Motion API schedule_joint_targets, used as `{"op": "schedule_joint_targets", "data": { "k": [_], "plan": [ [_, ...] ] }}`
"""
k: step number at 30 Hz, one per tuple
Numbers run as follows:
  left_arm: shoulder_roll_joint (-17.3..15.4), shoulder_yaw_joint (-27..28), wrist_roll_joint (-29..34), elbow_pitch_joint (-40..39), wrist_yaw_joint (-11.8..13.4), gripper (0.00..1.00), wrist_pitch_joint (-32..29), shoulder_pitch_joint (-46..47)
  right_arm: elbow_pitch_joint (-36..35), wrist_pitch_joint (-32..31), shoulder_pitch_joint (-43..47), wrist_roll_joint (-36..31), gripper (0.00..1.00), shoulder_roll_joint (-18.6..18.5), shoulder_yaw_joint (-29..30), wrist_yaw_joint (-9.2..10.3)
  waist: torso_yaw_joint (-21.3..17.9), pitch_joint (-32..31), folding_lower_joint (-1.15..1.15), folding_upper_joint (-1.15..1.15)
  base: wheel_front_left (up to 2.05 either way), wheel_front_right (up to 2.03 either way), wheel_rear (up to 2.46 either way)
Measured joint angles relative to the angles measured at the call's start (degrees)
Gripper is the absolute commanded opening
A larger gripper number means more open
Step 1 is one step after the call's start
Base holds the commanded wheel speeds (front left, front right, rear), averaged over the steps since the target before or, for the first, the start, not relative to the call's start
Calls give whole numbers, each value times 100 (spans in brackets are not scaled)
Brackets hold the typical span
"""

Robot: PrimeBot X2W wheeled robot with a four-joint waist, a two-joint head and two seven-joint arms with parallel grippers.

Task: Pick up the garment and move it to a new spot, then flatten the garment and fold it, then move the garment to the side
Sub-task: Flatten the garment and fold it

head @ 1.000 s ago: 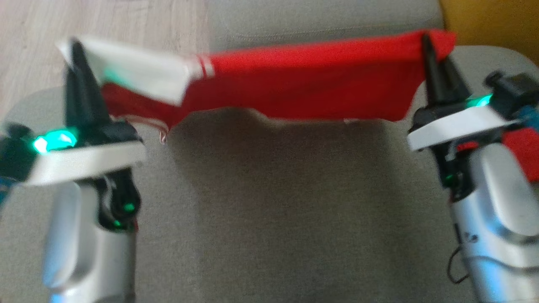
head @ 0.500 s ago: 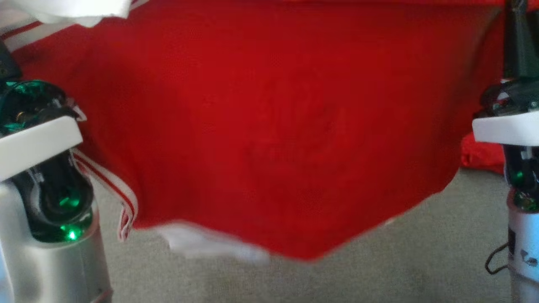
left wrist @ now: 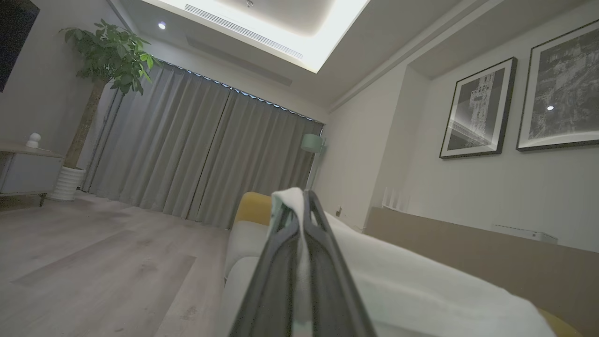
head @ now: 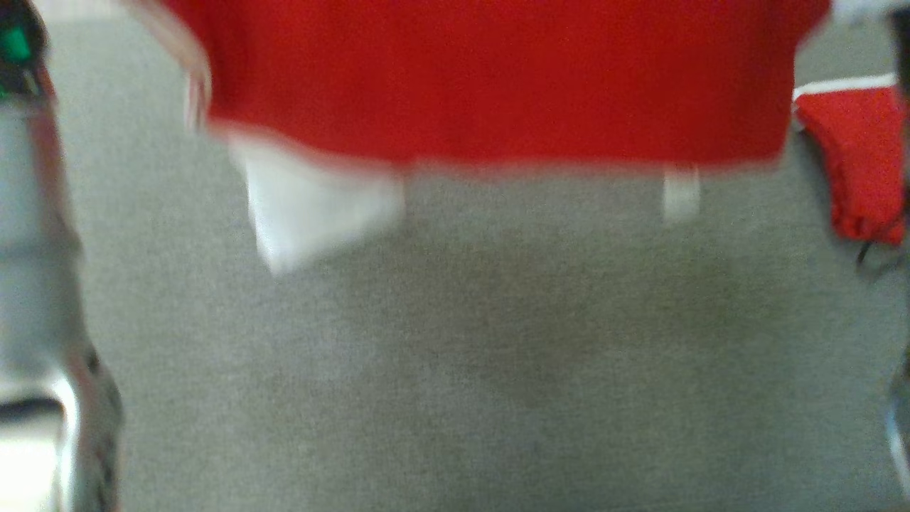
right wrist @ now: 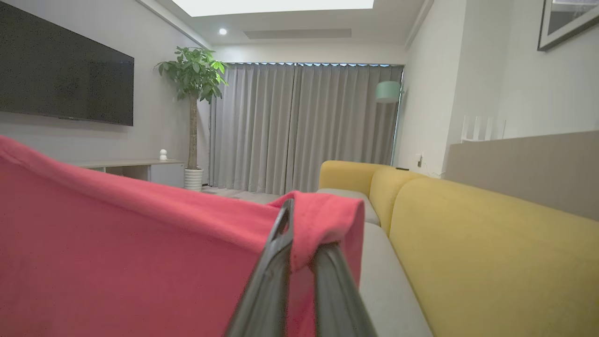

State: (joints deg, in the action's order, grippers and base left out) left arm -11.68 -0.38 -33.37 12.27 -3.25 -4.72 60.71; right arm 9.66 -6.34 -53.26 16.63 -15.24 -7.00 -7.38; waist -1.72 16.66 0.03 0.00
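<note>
Garment [head: 490, 78] hangs spread above the grey sofa seat [head: 455, 370], its top corners pinched in the closed left gripper [left wrist: 299, 220] and right gripper [right wrist: 302, 248], so either thin bite could slip and drop one side.

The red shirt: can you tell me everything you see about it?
The garment is soft red cloth with white parts. It hangs spread above the grey sofa seat, blurry in the head view. The left gripper pinches a white corner, the right gripper a red one. A white flap dangles below its edge.
</note>
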Motion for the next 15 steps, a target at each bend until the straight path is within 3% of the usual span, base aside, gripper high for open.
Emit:
{"op": "schedule_joint_targets", "data": {
  "k": [1, 2, 4, 8, 15],
  "plan": [
    [0, 0, 0, 0, 0, 0, 0, 0, 0, 0, 0, 0, 0, 0, 0, 0, 0, 0, 0, 0, 0, 0, 0],
    [-57, -42, 158, 635, -87, 0, 268, 722, 575, 366, -743, -40, 0, -96, -163, 0, 28, 262, 0, 0, 0, 0, 0],
    [-64, -30, 183, 1216, -136, 0, 569, 1379, 1099, 817, -1418, -154, 0, -129, -240, 0, 63, 503, 0, 0, 0, 0, 0],
    [-64, -55, 248, 1874, -216, 0, 1012, 2037, 1900, 1357, -2164, -253, 0, -97, -235, 0, 126, 797, 0, 0, 0, 0, 0],
    [-29, -606, 355, 2908, -388, 0, 1615, 1987, 3520, 1713, -2254, -368, 0, -55, -747, 0, 336, 1005, -2, 0, 0, 0, 0]
  ]
}}
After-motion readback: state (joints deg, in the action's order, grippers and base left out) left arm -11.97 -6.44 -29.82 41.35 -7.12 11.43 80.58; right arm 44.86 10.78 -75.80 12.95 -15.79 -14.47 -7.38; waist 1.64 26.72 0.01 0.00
